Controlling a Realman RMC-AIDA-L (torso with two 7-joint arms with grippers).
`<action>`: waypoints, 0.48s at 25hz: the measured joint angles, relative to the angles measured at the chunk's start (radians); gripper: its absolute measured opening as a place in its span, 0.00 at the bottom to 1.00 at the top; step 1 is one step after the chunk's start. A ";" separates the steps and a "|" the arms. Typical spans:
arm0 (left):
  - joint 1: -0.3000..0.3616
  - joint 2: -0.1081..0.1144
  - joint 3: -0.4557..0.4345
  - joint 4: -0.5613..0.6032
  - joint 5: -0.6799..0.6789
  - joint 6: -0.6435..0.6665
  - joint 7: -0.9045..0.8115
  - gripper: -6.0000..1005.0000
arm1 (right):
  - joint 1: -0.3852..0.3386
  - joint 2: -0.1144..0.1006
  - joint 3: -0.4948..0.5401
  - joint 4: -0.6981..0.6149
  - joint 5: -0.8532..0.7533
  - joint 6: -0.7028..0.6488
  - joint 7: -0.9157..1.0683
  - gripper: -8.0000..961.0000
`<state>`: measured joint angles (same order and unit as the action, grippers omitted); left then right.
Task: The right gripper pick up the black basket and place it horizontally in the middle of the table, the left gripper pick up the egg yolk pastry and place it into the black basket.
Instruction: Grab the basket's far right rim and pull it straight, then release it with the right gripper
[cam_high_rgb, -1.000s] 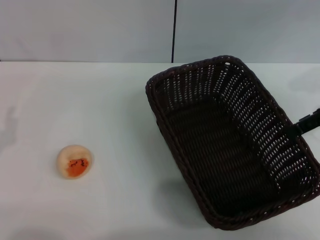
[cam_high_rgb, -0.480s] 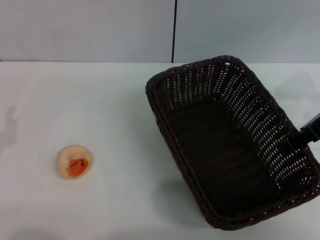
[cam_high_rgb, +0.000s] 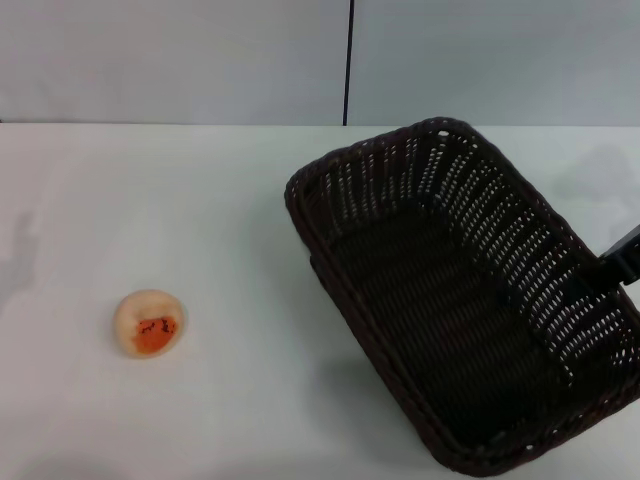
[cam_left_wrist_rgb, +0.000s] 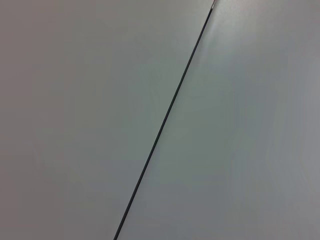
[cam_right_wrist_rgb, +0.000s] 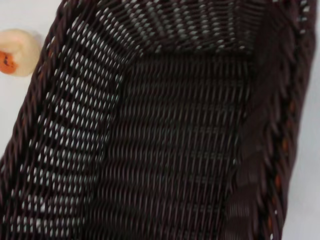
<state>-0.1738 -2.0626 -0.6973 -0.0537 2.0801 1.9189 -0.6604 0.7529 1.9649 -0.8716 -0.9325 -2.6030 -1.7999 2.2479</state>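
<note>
Broad plain white tabletop (cam_high_rgb: 200, 200) under grey wall. Black angular right gripper (cam_high_rgb: 622, 258), only partly seen at right edge, against long side of large dark woven wicker basket (cam_high_rgb: 455, 290); grip state unclear. Basket skewed, right of centre. Small round beige pastry with orange patch (cam_high_rgb: 150, 323) well apart, left. Left gripper unseen.

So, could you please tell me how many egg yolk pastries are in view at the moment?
1. The egg yolk pastry sits on the table toward the robot's left, apart from the black basket. The basket's inside looks empty, and nothing appears hidden.
</note>
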 joint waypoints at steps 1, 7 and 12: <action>0.000 0.000 0.000 0.000 0.000 0.000 -0.001 0.50 | 0.000 -0.001 0.024 0.001 0.000 -0.005 -0.001 0.27; 0.002 0.002 0.001 0.000 0.000 -0.001 -0.008 0.50 | -0.006 -0.013 0.116 0.003 0.019 -0.036 -0.023 0.22; 0.007 0.002 -0.003 0.000 0.000 -0.002 -0.010 0.50 | -0.024 -0.051 0.169 0.024 0.146 -0.070 -0.037 0.21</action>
<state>-0.1672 -2.0601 -0.7003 -0.0537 2.0797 1.9173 -0.6699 0.7286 1.9140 -0.7025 -0.9081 -2.4568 -1.8699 2.2105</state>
